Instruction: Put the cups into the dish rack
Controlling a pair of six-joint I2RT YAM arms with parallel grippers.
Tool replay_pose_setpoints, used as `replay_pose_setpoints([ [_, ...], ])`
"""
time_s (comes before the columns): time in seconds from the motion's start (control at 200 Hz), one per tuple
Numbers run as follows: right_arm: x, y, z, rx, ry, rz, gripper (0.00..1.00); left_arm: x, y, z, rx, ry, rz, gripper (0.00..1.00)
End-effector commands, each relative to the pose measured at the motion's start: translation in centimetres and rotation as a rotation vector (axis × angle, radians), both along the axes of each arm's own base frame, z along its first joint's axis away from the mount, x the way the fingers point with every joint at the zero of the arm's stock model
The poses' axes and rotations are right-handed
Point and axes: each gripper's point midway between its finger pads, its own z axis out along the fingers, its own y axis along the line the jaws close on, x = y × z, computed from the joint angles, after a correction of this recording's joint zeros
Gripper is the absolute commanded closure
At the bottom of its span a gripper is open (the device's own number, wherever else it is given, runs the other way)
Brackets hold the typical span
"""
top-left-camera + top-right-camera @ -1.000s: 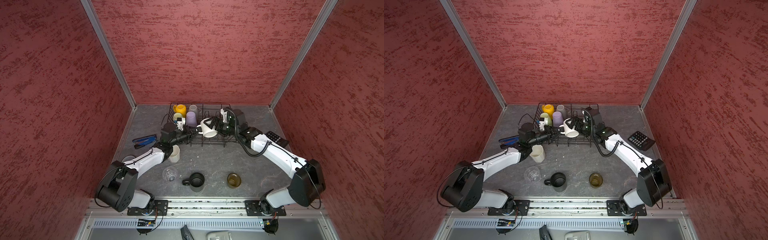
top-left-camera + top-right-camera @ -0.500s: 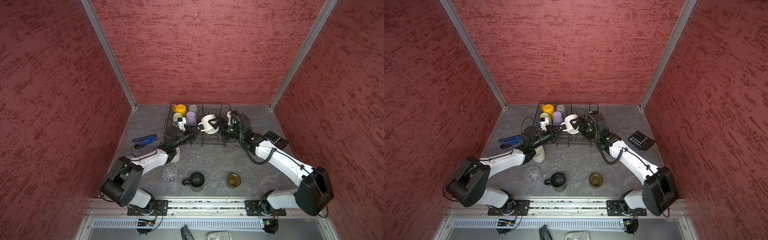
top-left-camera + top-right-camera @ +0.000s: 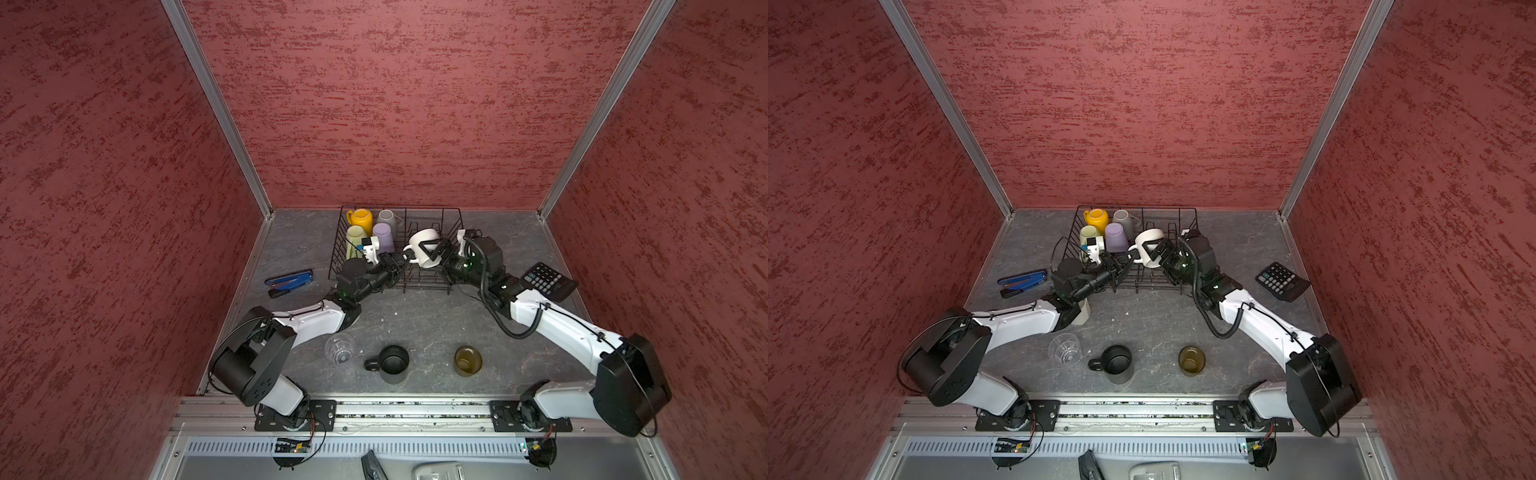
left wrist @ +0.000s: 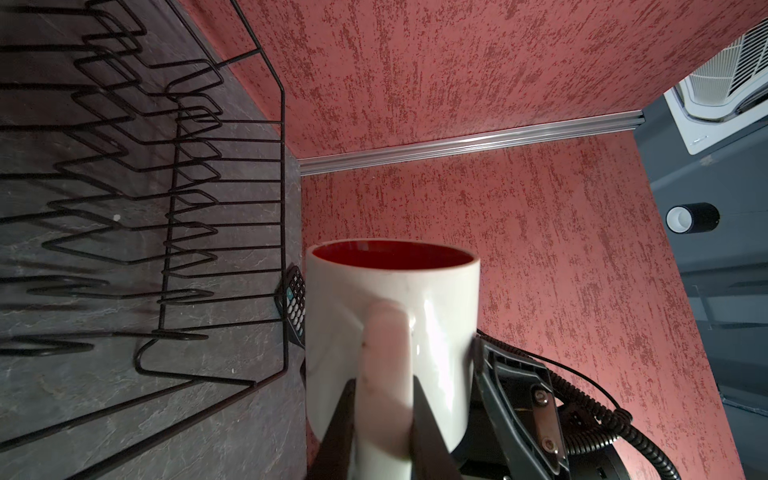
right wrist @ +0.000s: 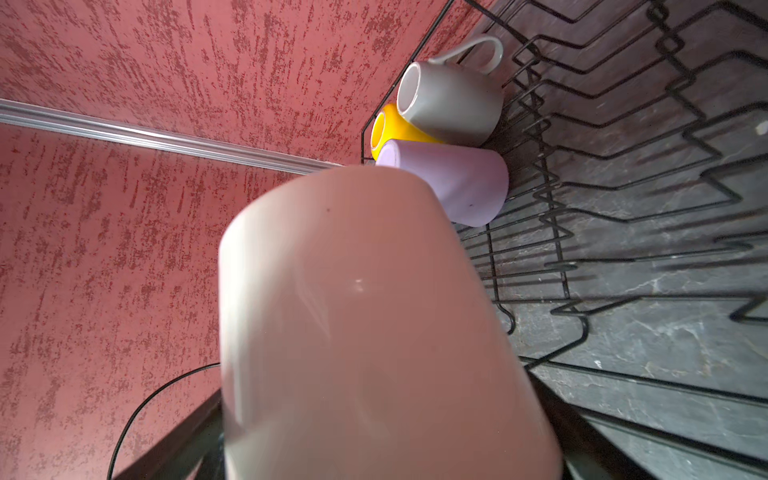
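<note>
Near edge of the grey worktop [image 3: 415, 316]: clear ribbed glass [image 3: 340, 348], black mug [image 3: 392, 363] and olive-brown glass [image 3: 468, 360] stand untouched. A white faceted mug [image 3: 1082, 312] sits under the left forearm. 4 cups still out.

Mid: the white red-inside mug [image 3: 424, 236] has edged far-right, now over the prongs of the black wire dish rack [image 3: 428, 276]. Set-down looks next.

- Left hand [image 3: 402, 262] is clamped on its handle, arm stretched out low.
- Right hand [image 3: 434, 249] reaches in from the right, jaws spread wide around the body, no evident squeeze.

Far-left of the rack, 4 loaded: pale green mug [image 3: 354, 237], lilac tumbler [image 3: 382, 235], yellow mug [image 3: 360, 217], grey mug [image 3: 387, 217].
</note>
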Motion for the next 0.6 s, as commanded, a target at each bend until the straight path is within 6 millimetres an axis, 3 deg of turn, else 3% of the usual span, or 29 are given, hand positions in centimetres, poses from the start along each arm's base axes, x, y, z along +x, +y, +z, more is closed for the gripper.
replay_pose_setpoints([
  [0.0, 0.5, -1.0, 1.8, 0.09, -0.022, -0.085, 0.02, -1.0, 0.1, 5.3, -0.122, -0.198, 0.032, 1.0],
  [0.175, 0.5, -2.2, 2.1, 0.129, -0.037, -0.153, 0.04, -2.0, -1.1, 5.8, -0.141, -0.255, 0.02, 1.0],
  [0.391, 0.6, -2.1, 2.3, 0.193, -0.048, -0.159, 0.09, -3.4, -2.9, 6.6, -0.162, -0.335, -0.014, 1.0],
  [0.596, 0.8, -2.5, 2.6, 0.187, -0.063, -0.18, 0.01, -3.8, -3.6, 6.9, -0.181, -0.36, -0.044, 1.0],
])
